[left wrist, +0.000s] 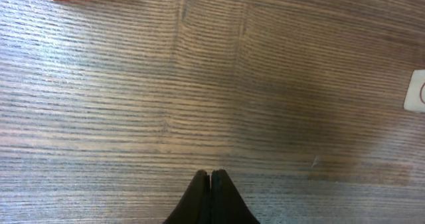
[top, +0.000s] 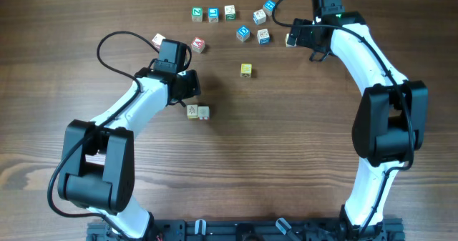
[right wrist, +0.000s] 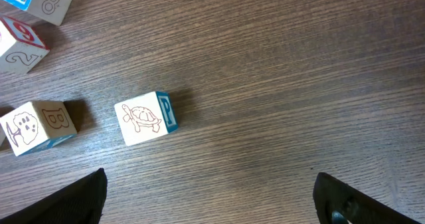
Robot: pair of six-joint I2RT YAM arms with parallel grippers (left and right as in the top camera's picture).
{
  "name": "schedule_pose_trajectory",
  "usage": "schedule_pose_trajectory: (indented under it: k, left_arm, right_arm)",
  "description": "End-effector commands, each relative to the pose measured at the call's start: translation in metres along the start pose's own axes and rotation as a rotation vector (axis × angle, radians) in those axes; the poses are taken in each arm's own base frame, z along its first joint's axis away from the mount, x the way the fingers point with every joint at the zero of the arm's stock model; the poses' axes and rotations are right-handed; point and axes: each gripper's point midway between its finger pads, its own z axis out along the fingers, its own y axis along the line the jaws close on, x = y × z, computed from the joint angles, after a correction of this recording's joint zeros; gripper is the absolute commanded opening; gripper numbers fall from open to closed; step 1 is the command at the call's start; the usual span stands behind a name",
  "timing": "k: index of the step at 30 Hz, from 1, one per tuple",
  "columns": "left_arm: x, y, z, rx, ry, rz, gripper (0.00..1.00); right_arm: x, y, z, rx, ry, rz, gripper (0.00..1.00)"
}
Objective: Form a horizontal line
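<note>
Presently, a row of two cubes (top: 197, 111) is laid touching near the middle of the counter (top: 286, 148) — the left hand (left wrist: 210, 177) is closed on nothing. The right hand (right wrist: 209, 184), spread wide, is best centred on the turtle cube (right wrist: 146, 117) and closed squarely on its flat faces.

1. the left arm (top: 125, 106) and right arm (top: 356, 49) are built of white, rounded links joined by black, blocky joints.
2. a thin black left cable (top: 107, 44) is looped out from the left arm's wrist, and a right cable (top: 286, 1) from the right arm's.
3. the left gripper (left wrist: 210, 177) is seen as black, tapering wedges.
4. the right gripper (right wrist: 209, 177) is black too, with blunt, rounded tips.
5. a small green spot (top: 339, 13) is seen on the right wrist's black housing.
6. both arms are mounted on a black rail (top: 243, 230).
</note>
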Motion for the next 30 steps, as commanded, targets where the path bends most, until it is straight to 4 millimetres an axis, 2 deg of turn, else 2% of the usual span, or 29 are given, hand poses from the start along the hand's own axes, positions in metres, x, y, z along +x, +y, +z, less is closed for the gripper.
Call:
schedule_pose_trajectory:
  k: [1, 17, 22, 30]
  left_arm:
    - [0.013, -0.001, 0.003, 0.005, 0.052, 0.002, 0.04]
    - [0.0, -0.006, 0.004, 0.028, 0.0, 0.006, 0.04]
    - [0.009, -0.002, 0.004, 0.012, 0.037, 0.003, 0.04]
    - [0.016, -0.008, 0.004, 0.046, 0.069, 0.001, 0.04]
  right_arm:
    - [0.003, -0.003, 0.01, 0.019, 0.012, -0.011, 1.0]
    - [0.003, -0.003, 0.01, 0.019, 0.012, -0.011, 1.0]
    - [0.003, -0.003, 0.01, 0.019, 0.012, -0.011, 1.0]
    - [0.003, -0.003, 0.01, 0.019, 0.012, -0.011, 1.0]
